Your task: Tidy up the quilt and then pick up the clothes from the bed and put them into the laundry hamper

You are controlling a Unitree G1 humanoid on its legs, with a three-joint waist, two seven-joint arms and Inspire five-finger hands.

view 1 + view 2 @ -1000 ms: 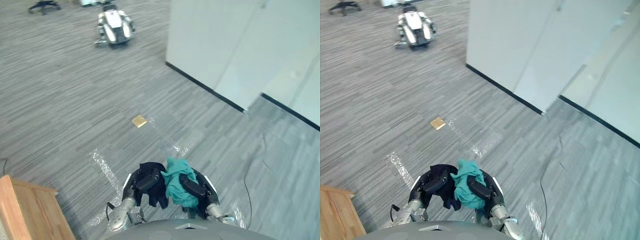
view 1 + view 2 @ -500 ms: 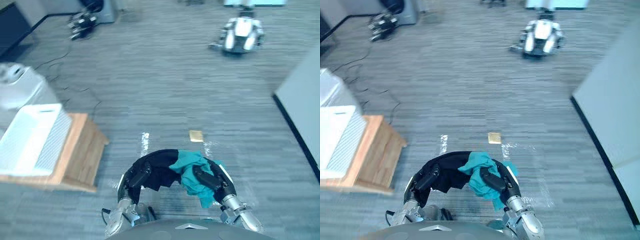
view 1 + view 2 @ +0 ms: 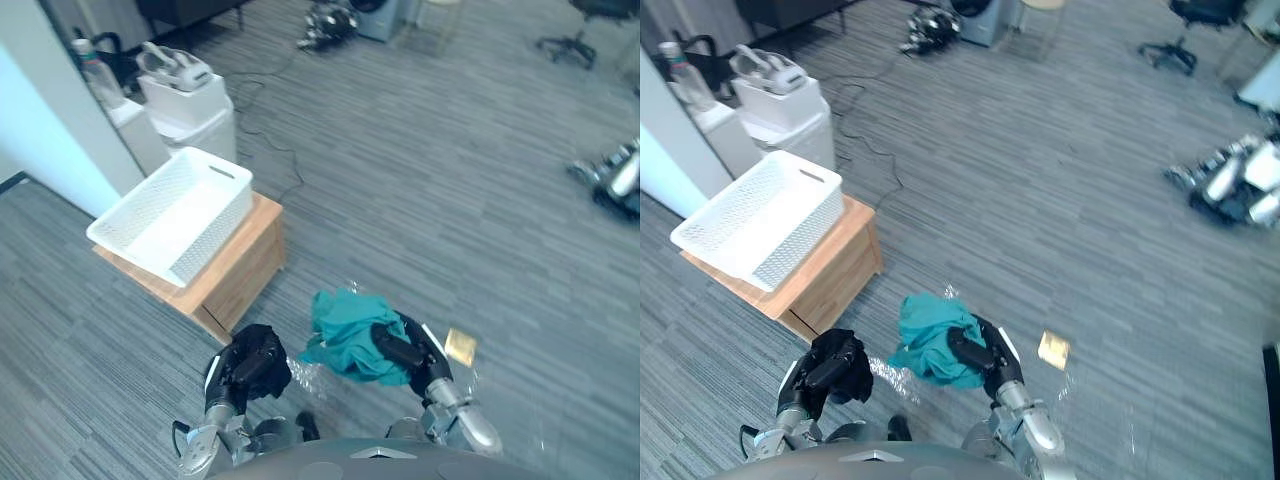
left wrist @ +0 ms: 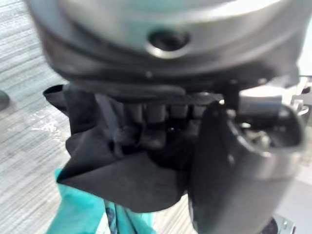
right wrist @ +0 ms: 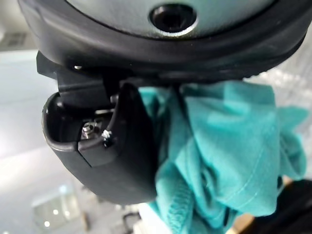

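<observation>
The left hand point(image 3: 238, 366) is gripping a black garment point(image 3: 266, 372), its fingers point(image 4: 152, 127) curling round the bunched cloth, which is hanging down below the palm. The right hand point(image 3: 400, 351) is clamping a teal garment point(image 3: 343, 338); in its wrist view the thumb point(image 5: 132, 146) is pressing against the cloth, and the rest is spilling out past the fingers and toward the left hand. The two hands are hovering side by side above the grey carpet point(image 3: 440, 190), with the two garments close together between them but not touching.

The white hamper point(image 3: 212, 240) is sitting ahead of the left hand and farther out to its left, resting on a low wooden stand point(image 3: 252, 266). White bins point(image 3: 190, 100) are standing beyond the hamper. A small yellow square point(image 3: 460, 347) is lying on the carpet just beside the right hand, on its outer side.
</observation>
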